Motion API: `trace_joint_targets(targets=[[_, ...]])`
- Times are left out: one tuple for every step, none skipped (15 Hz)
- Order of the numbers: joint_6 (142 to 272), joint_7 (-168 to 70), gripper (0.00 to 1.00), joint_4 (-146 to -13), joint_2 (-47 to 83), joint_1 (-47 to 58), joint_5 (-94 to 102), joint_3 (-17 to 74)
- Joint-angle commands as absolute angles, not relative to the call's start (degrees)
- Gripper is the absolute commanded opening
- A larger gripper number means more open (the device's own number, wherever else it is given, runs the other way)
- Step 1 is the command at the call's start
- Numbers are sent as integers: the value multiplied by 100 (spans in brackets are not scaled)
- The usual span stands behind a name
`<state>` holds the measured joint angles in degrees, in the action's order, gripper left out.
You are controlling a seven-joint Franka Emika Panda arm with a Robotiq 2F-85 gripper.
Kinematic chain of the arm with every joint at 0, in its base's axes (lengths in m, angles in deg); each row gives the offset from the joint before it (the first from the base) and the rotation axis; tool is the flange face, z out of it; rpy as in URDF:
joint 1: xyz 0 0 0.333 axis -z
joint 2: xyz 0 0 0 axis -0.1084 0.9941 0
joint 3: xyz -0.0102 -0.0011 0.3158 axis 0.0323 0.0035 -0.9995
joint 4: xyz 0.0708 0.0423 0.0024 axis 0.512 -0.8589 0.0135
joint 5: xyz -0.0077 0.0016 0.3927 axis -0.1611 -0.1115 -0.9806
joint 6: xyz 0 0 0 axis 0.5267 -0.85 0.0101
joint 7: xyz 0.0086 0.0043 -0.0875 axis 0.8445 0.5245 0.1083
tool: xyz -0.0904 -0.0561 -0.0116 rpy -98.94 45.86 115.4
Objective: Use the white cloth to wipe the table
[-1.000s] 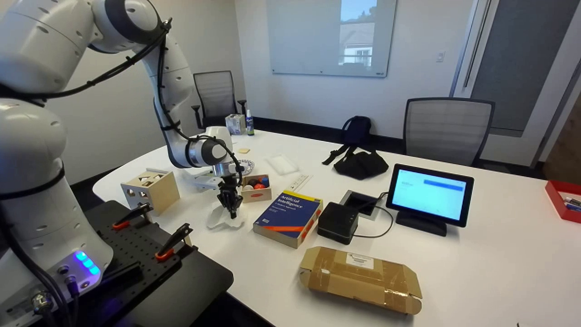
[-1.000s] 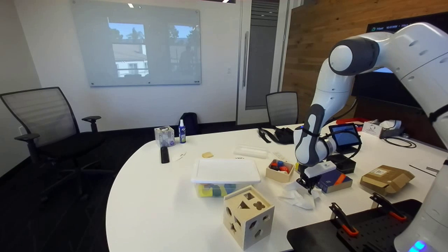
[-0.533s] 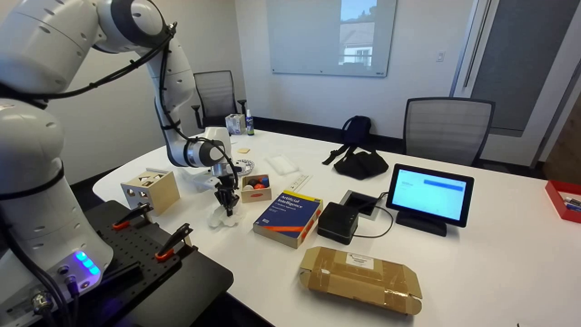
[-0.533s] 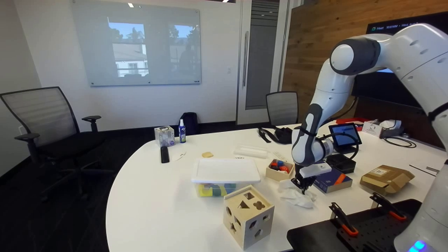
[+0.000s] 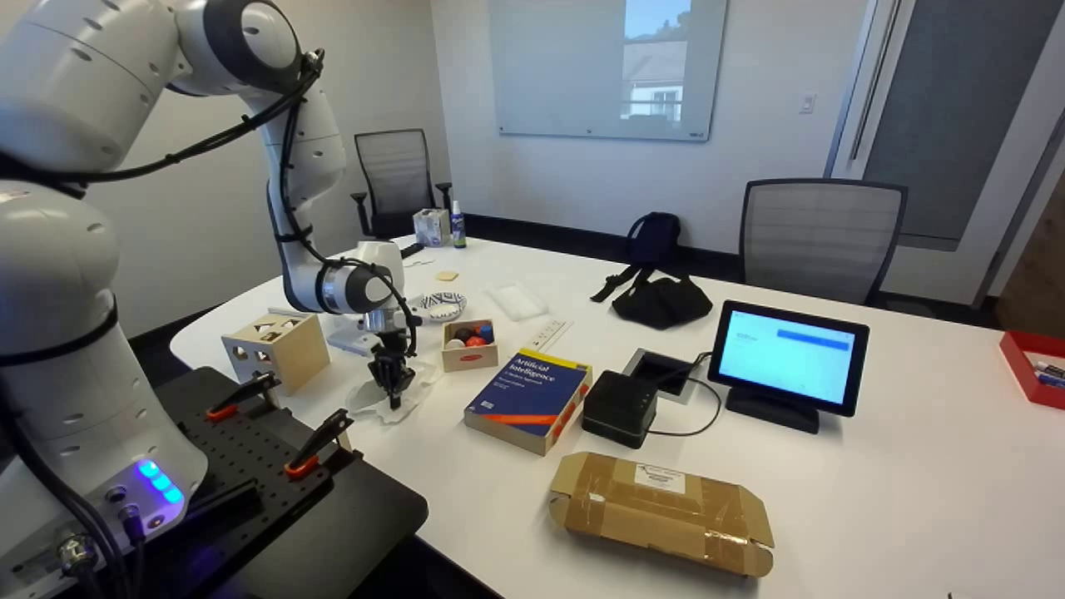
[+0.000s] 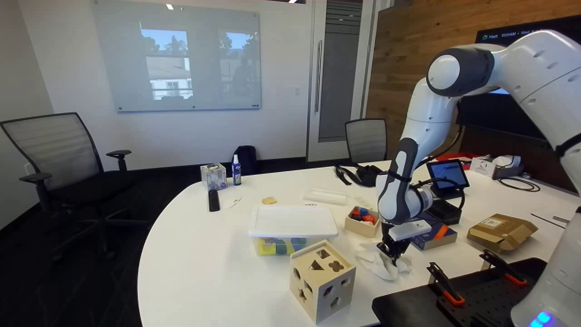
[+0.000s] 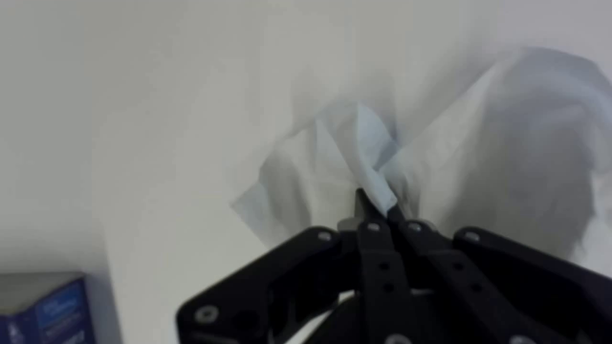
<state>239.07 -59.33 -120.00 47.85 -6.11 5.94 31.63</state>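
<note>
The white cloth (image 5: pixel 364 401) lies crumpled on the white table (image 5: pixel 899 507). My gripper (image 5: pixel 394 404) points down at the cloth, and both show in both exterior views, the cloth (image 6: pixel 382 271) spreading around the gripper (image 6: pixel 394 262). In the wrist view the gripper (image 7: pixel 378 206) is shut with a folded ridge of the cloth (image 7: pixel 526 157) pinched between its fingertips. The rest of the cloth fans out to both sides, close to or on the table surface (image 7: pixel 167 143).
A blue book (image 5: pixel 532 395) and a small wooden box of balls (image 5: pixel 470 358) stand close by. A wooden shape-sorter cube (image 6: pixel 323 281) and a lidded plastic bin (image 6: pixel 292 222) stand on the cloth's other side. A cardboard box (image 5: pixel 661 512) lies nearer the table's front edge.
My gripper has moved away from the book, toward the robot base side and the shape-sorter cube. The cloth has slid along with it and spread a little.
</note>
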Motion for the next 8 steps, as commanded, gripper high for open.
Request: trace_joint_targets(targets=[[24163, -6037, 1, -12540, 4511, -782, 458, 3688], [24253, -6002, 1, -12580, 4506, -721, 433, 3795], [24348, -5981, 1, -12606, 4507, -687, 400, 3908], [24416, -5911, 1, -12564, 4515, -550, 346, 3923], [24512, -5882, 1, -12480, 4539, -416, 250, 3885], [24561, -5855, 1, -12403, 4553, -286, 151, 3804], [24614, -5832, 1, -12306, 4569, -152, 60, 3698], [24662, -5823, 1, -12208, 4602, -47, -24, 3596]])
